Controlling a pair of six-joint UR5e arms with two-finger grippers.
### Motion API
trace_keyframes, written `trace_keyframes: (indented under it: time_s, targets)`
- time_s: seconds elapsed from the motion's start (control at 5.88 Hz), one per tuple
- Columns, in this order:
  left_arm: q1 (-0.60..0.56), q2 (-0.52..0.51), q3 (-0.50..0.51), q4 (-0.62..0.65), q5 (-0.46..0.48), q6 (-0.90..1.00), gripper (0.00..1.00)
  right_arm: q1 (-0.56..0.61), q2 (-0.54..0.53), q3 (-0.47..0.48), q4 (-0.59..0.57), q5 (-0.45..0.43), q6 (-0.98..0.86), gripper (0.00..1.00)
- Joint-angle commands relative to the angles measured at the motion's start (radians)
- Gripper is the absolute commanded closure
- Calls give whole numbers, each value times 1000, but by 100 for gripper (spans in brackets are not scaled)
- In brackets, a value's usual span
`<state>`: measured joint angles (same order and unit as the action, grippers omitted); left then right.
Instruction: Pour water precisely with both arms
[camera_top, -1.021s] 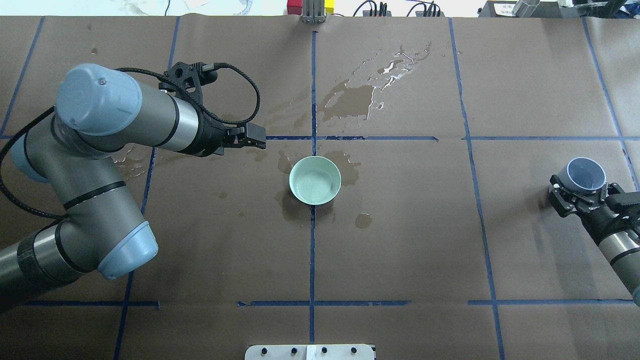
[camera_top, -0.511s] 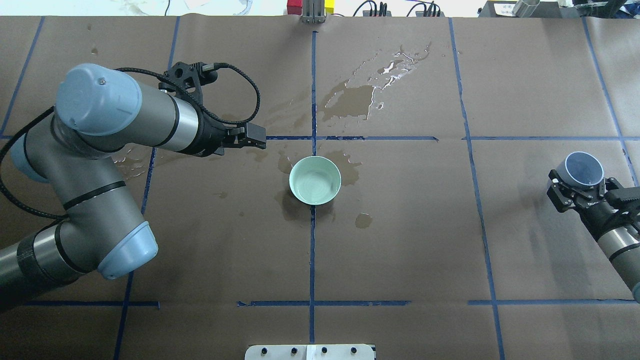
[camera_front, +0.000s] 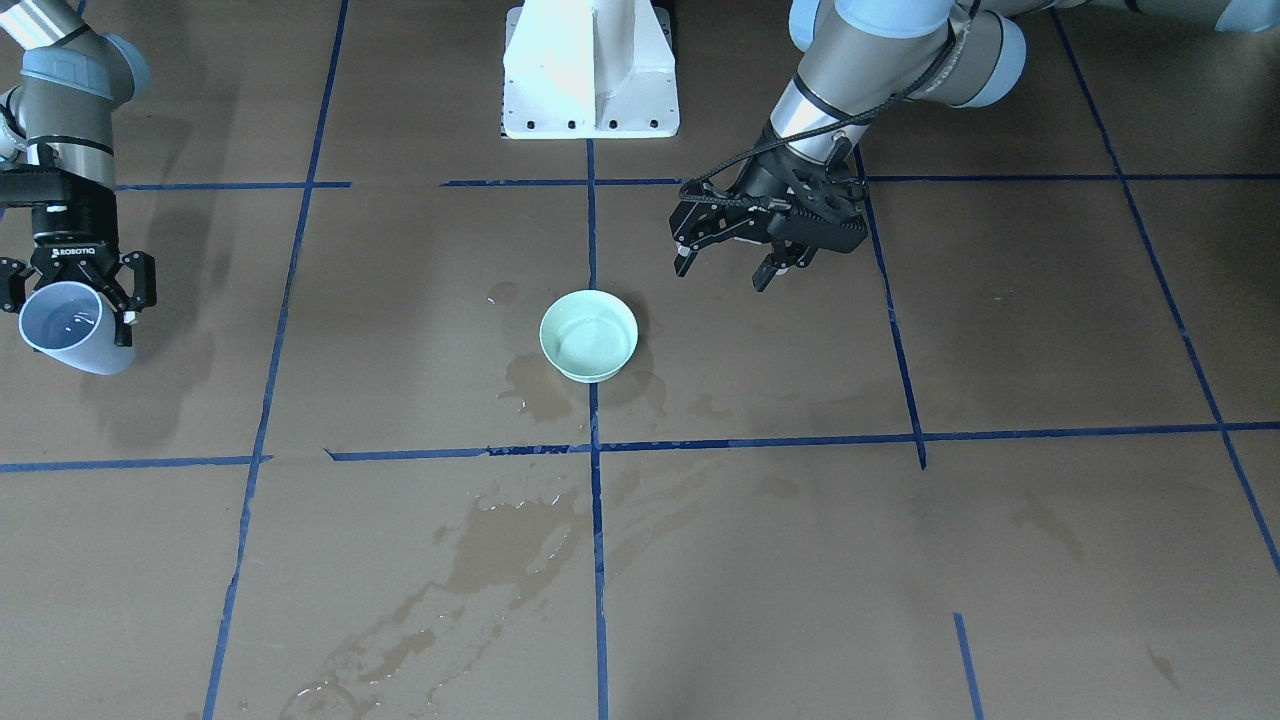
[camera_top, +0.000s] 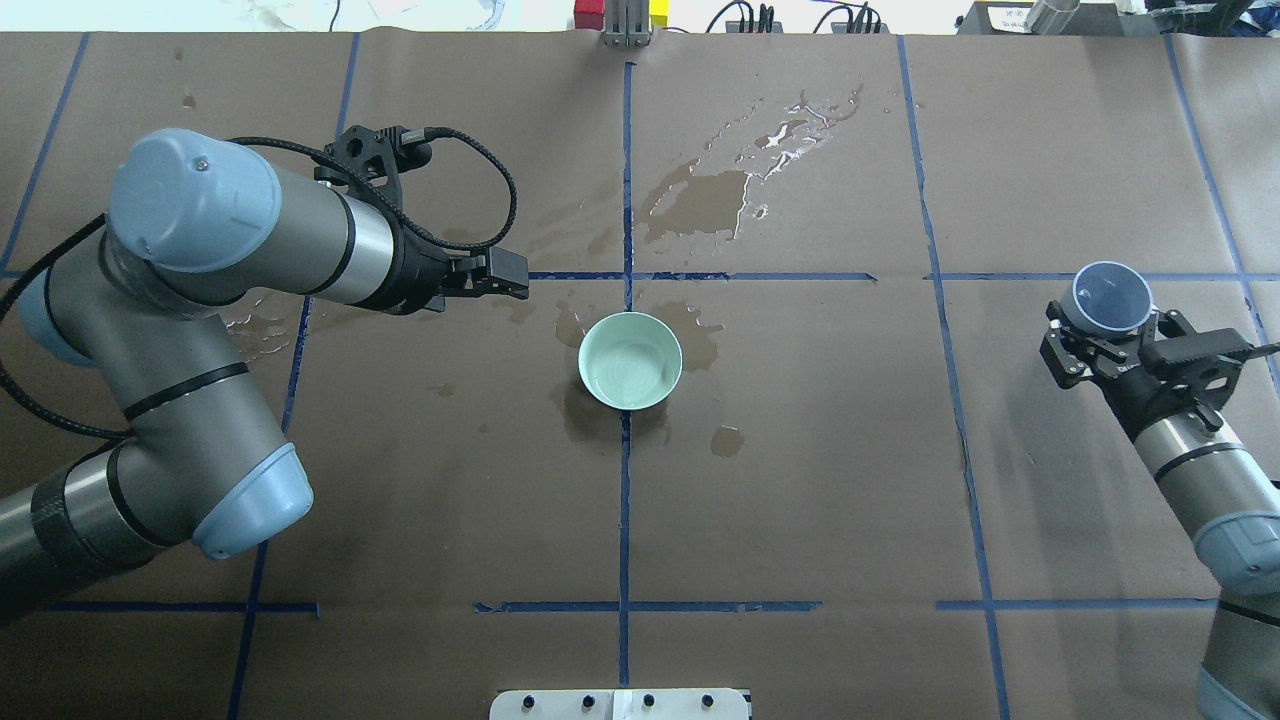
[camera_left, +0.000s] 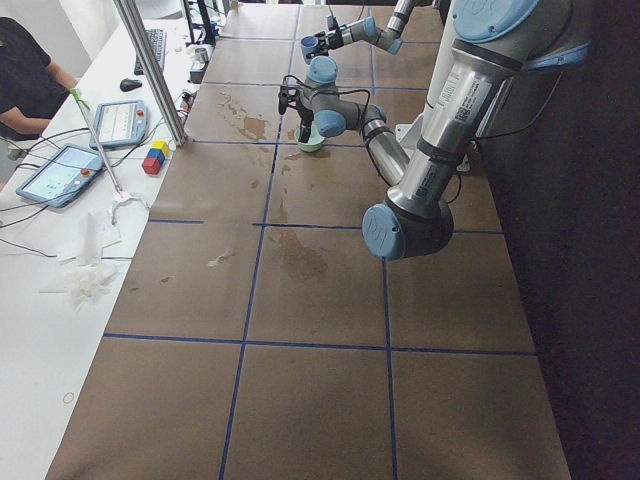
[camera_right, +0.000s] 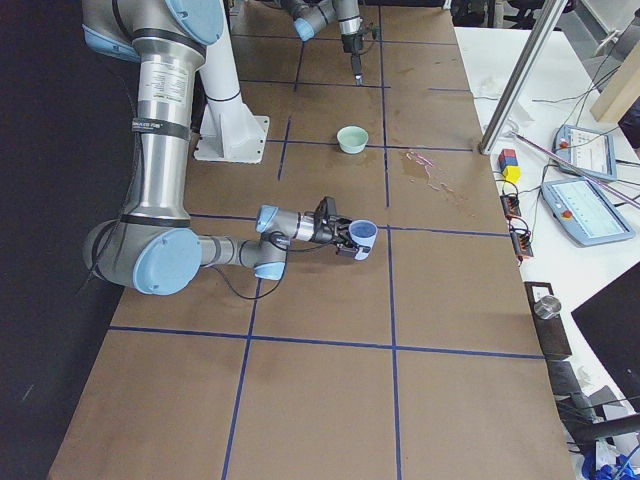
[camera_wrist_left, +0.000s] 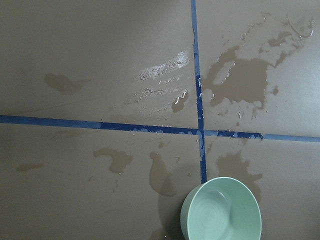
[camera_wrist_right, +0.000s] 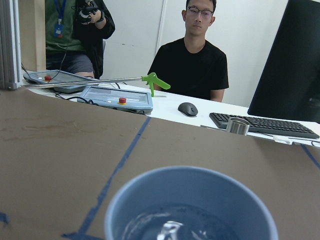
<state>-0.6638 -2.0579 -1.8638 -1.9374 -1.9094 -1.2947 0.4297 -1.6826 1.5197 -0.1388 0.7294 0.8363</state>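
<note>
Two arms: the left arm and right arm reach out over the brown-papered tabletop from either side of the white pedestal.
Bowl: pale green and upright, at the crossing of the blue tape lines in the tabletop's middle. Dark wet patches lie around its foot. Whether it holds any liquid cannot be told.
Left gripper: jaws spread with nothing between them, fingers pointing down. It hangs above the tabletop near the bowl, on the robot's left of it and not over it.
Right gripper: far out on the robot's right and well apart from the bowl. Its two fingers are clenched on the sides of the cup.
Cup: blue-grey, mouth up and leaning slightly, held clear of the tabletop.
Water: a shallow clear pool with a bright glint in the bottom of the cup. It sits directly between the right gripper's fingers and well away from the left gripper and the bowl.
Wet smears: a large glossy brown spill beyond the bowl, trailing toward the far edge.
Far edge: a white bench with a teach pendant, a green-handled grabber and a keyboard. A man in a black T-shirt sits behind it.
</note>
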Motion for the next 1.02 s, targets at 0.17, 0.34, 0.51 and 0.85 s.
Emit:
trace_keyframes:
  time_s: [0.17, 0.34, 0.51, 0.85]
  targets:
    - [0, 7, 2, 0, -2, 0, 0, -3, 107, 162, -199, 36, -52, 79]
    - [0, 15, 0, -2, -2, 0, 0, -5, 198, 163, -279, 35, -71, 79]
    - [0, 15, 0, -2, -2, -1, 0, -14, 290, 160, -357, 24, -80, 76]
    - [-2, 21, 0, -2, -3, -2, 0, -104, 408, 145, -444, 2, -83, 79]
